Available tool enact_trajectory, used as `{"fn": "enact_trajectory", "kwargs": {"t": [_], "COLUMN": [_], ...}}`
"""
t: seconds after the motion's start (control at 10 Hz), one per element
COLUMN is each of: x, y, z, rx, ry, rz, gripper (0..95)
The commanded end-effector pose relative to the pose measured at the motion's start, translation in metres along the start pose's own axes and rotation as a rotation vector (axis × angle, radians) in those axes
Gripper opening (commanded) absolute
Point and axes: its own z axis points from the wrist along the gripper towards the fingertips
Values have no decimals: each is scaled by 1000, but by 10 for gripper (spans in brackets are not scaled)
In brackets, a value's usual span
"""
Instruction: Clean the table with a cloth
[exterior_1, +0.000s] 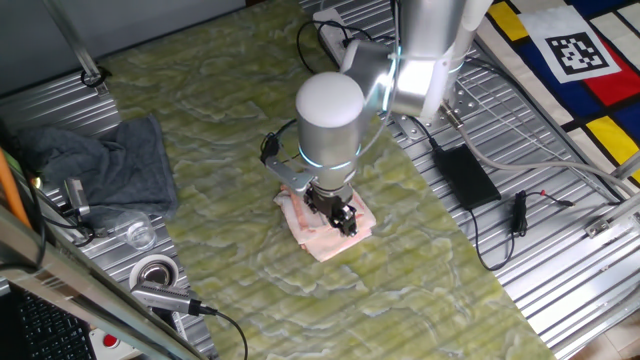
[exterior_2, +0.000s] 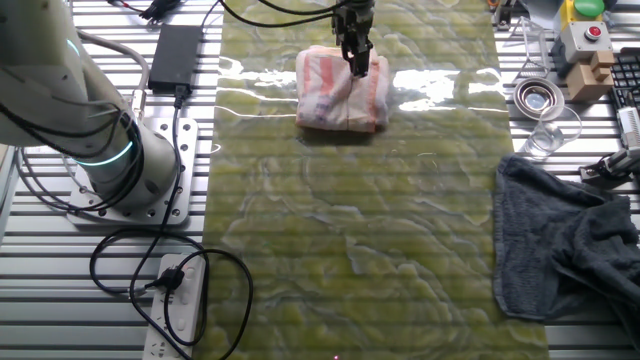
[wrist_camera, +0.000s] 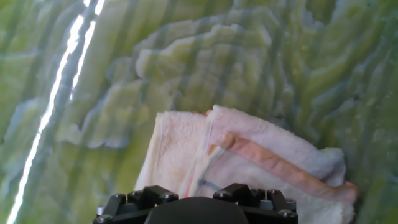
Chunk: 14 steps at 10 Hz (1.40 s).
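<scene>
The pale pink and white cloth (exterior_1: 322, 238) with orange-red stripes lies bunched on the yellow-green marbled table (exterior_1: 230, 120), near its middle. In the other fixed view the cloth (exterior_2: 335, 95) lies at the far end of the table (exterior_2: 350, 240). My gripper (exterior_1: 344, 218) points down into the cloth's top, and its fingers (exterior_2: 356, 60) stand close together, pinching the fabric. The hand view shows the cloth (wrist_camera: 261, 158) folded right under the hand, on the table (wrist_camera: 186, 62); the fingertips are out of view there.
A larger dark grey cloth (exterior_1: 100, 165) lies at the table's edge, also in the other fixed view (exterior_2: 570, 240). A clear cup (exterior_2: 545, 135) and a metal ring (exterior_2: 537, 95) sit beside it. A black power brick (exterior_1: 465, 175), cables and a power strip (exterior_2: 175, 300) lie on the ribbed metal.
</scene>
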Motion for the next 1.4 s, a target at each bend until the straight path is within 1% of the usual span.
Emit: {"fn": "enact_trajectory", "kwargs": {"t": [0.1,0.3,0.7,0.9,1.0,1.2,1.4], "x": [0,0,-2,-2,-2,-2,-3], "y": [-1,-1,0,0,0,0,0], "z": [4,9,18,21,21,21,24], "rx": [3,4,15,47,75,88,92], "ry": [-7,-7,-21,-16,-14,-19,-26], "rz": [5,22,41,48,56,65,64], "gripper": [760,760,760,760,760,760,760]}}
